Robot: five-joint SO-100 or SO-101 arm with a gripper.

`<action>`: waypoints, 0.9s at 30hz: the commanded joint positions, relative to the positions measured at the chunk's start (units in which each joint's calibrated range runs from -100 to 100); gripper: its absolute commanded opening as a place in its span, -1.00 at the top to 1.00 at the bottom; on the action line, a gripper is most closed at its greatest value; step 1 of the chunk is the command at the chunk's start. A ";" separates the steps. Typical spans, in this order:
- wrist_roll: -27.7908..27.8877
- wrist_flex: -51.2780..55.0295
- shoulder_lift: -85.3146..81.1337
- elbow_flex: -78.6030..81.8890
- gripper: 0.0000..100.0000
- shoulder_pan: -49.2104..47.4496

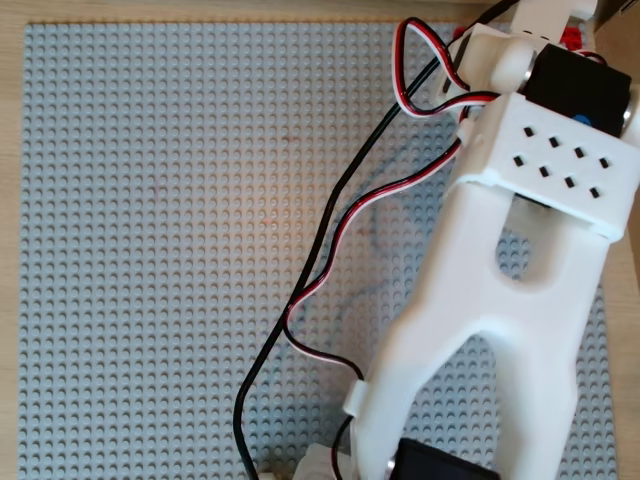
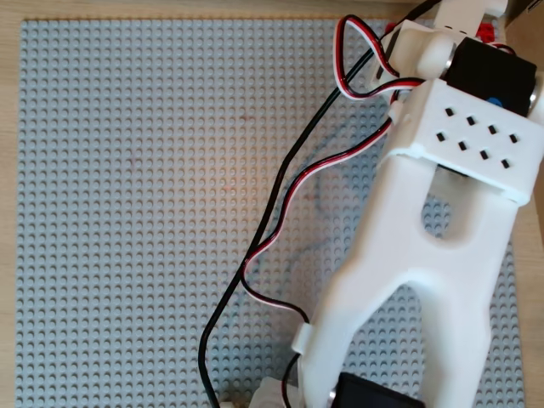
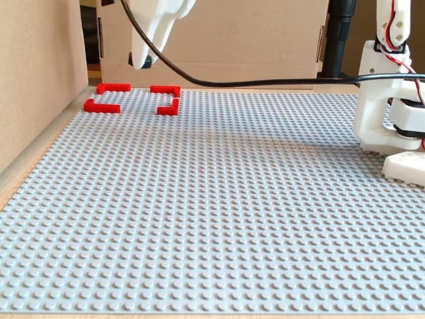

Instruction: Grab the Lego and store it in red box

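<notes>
- Both overhead views give the same picture: the white arm (image 1: 500, 300) runs from the bottom edge up to the top right corner across the grey baseplate (image 1: 170, 250), and covers much of the plate's right side
- From above, red, white and black cables (image 1: 330, 230) loop off the arm over the middle of the plate; a black servo (image 1: 580, 90) sits in the arm near the top right
- Only a sliver of red (image 1: 571, 36) peeks out past the arm at the top edge there, too small to tell what it is
- The fixed view shows what the overhead ones hide: the red box (image 3: 133, 98), four flat L-shaped corners with gaps between them, lies at the far left corner of the plate, close to a cardboard wall (image 3: 252, 33)
- In that low view the gripper (image 3: 147, 53) hangs above the box, tip pointing down, something dark at its very end (Lego or gripper part, I cannot tell)
- How far the jaws stand apart cannot be made out, nor whether they have hold of anything
- Inside the box only bare grey studs show; the Lego does not show on the plate in any view, so I cannot say where it is
- The arm's white base (image 3: 392, 106) stands at the right edge of the fixed view, a black cable (image 3: 265, 83) stretching from it toward the gripper
</notes>
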 commanded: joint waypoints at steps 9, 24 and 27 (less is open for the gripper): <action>-0.17 -8.17 7.24 -2.73 0.73 5.61; -0.79 7.97 -0.22 -12.92 0.84 5.09; -3.81 14.20 -5.81 -17.73 0.95 4.20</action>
